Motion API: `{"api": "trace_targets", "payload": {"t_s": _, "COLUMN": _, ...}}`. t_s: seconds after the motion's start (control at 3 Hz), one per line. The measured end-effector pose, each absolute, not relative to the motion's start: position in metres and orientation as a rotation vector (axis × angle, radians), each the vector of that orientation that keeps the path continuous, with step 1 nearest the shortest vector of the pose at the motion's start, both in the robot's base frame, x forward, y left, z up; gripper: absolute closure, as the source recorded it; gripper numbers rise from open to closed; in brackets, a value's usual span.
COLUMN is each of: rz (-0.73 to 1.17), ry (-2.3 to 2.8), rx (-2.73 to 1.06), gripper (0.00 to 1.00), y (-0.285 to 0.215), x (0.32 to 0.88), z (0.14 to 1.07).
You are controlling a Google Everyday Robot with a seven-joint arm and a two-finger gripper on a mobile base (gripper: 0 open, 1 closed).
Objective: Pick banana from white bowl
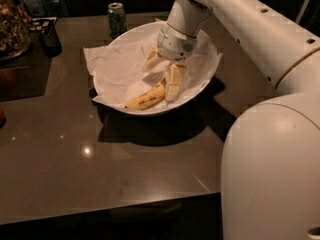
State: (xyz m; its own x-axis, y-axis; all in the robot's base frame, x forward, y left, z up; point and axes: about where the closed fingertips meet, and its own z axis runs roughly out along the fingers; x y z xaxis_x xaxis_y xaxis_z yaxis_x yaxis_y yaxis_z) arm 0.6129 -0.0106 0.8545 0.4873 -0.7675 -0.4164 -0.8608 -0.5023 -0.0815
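The banana [145,99], yellow with brown speckles, lies in the front part of the white bowl [207,76] on its crumpled white paper lining [117,66]. My gripper [163,71] reaches down into the bowl from the upper right, just above and behind the banana. Its pale yellowish fingers are spread apart. One finger [175,81] points down and touches or nearly touches the banana's right end. The other finger [150,58] sits further back to the left, clear of the banana. Nothing is held.
A green can [116,16] stands just behind the bowl. A dark cup-like object [50,40] and a heap of snacks [11,24] sit at the far left. My white arm and base [270,169] fill the right side. The table's front edge [110,209] runs along the bottom.
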Motion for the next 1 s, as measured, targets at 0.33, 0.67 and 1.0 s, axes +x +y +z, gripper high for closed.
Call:
{"api": "trace_targets", "payload": {"t_s": 0.33, "rz": 0.477, "ry": 1.386, "rx": -2.456, "gripper": 0.48, "y": -0.0128, "x": 0.6138, "z": 0.8533}}
{"api": "trace_targets", "payload": {"t_s": 0.67, "rz": 0.474, "ry": 1.393, "rx": -2.456, "gripper": 0.71, "y": -0.0161, "x": 0.6142, "z": 0.8522}}
{"api": "trace_targets", "payload": {"t_s": 1.0, "rz": 0.470, "ry": 1.398, "rx": -2.455, "gripper": 0.94, "y": -0.0178, "x": 0.6143, "z": 0.8517}}
